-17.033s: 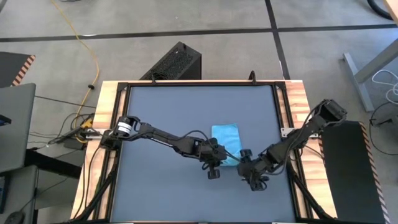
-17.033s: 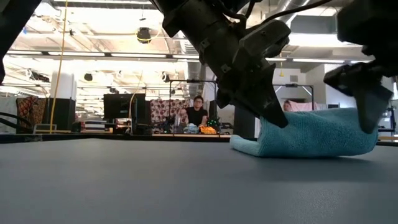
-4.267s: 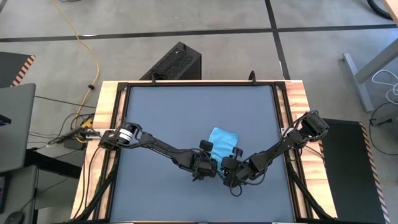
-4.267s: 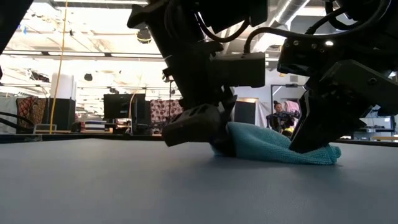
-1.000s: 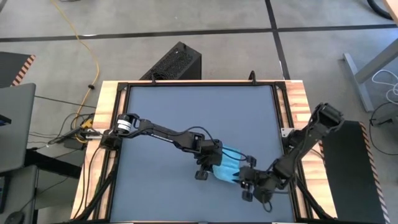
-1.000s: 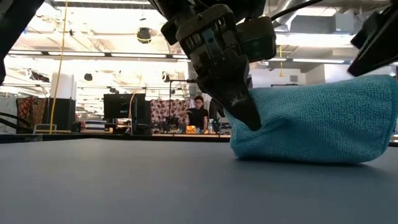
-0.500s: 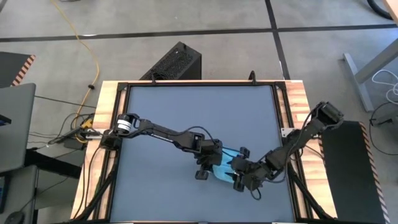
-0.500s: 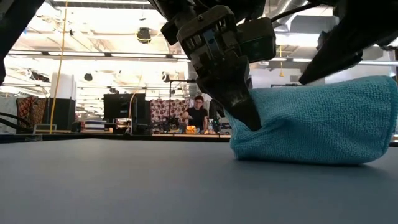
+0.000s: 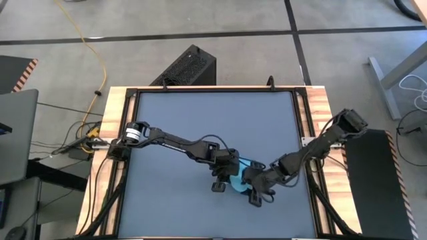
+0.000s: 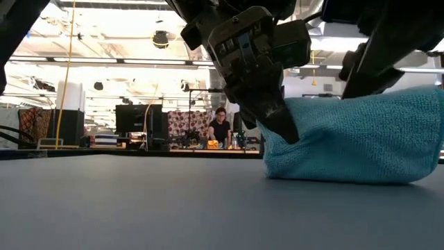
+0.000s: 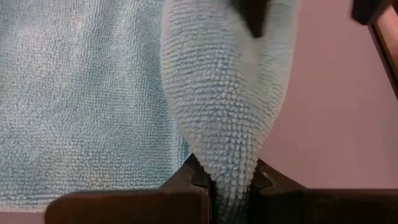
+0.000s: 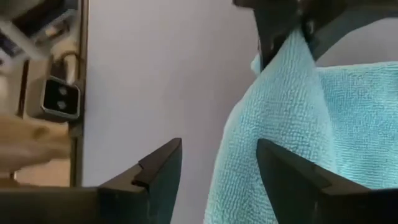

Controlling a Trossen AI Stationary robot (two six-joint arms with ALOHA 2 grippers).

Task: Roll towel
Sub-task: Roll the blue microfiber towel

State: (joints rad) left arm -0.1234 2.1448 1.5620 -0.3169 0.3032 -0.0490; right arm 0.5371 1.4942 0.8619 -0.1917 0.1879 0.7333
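**Risking an unroll at the right-hand regrip**

Pinching one fold only — the left gripper [image 11: 231, 186] was clamped shut on a twisted ridge of the towel [image 11: 81, 93], and nothing else was holding the bundle. The right gripper [image 12: 217, 165] stood open, fingers straddling the near edge of the cloth without biting it.

Failure modes, as I judged them:
- right fingers close on a single layer or on air — the partial roll slackens and flops flat
- left arm tugs while the right is unclamped — the whole towel drags across the table [image 9: 173, 120] instead of turning over
- both wrists were crowded over the same small lump, so a finger-to-finger clash looked possible

Pose, near to far: in the low view the towel [image 10: 354, 142] sat bunched on the tabletop, with the left gripper [image 10: 277, 128] angled down into its end and the right arm coming down behind its top. From above, both arms reached in from opposite sides and met at the towel [image 9: 239, 175] on the near right part of the table; the left gripper [image 9: 225, 175] and right gripper [image 9: 255, 187] were just beside each other.
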